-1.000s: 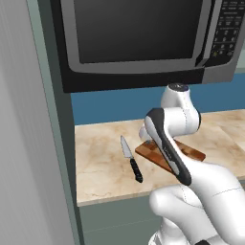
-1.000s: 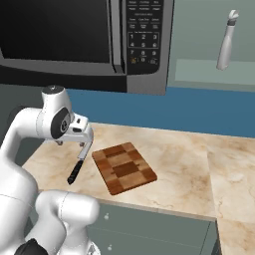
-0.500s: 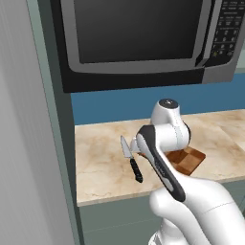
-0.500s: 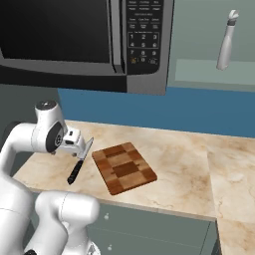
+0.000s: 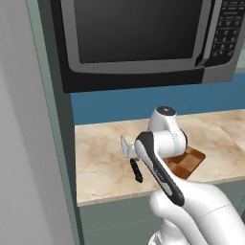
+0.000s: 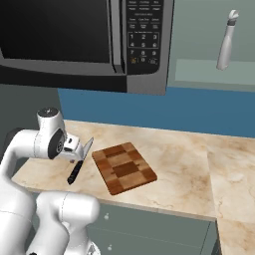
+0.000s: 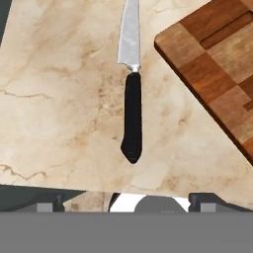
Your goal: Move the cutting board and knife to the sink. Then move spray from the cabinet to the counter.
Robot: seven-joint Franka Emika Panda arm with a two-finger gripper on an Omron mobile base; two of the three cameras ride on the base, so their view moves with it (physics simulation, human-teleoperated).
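Currently the knife (image 7: 131, 89) lies flat on the counter (image 7: 59, 99) just left of the cutting board (image 7: 217, 64), apart from it; the hand view shows that gap, which the arm partly hides in the left base view. Gripper (image 6: 79, 149) hangs over the knife handle, jaws spread wide, holding nothing. Right base view alone catches the spray (image 6: 226, 42) up on the cabinet shelf at far right.

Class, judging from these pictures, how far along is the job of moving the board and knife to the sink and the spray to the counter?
Nothing looks done yet. The knife and cutting board both lie on the counter, apart. In hand: the open gripper hovers over the knife, holding nothing. Left: carrying knife and board to the sink, then fetching the spray.
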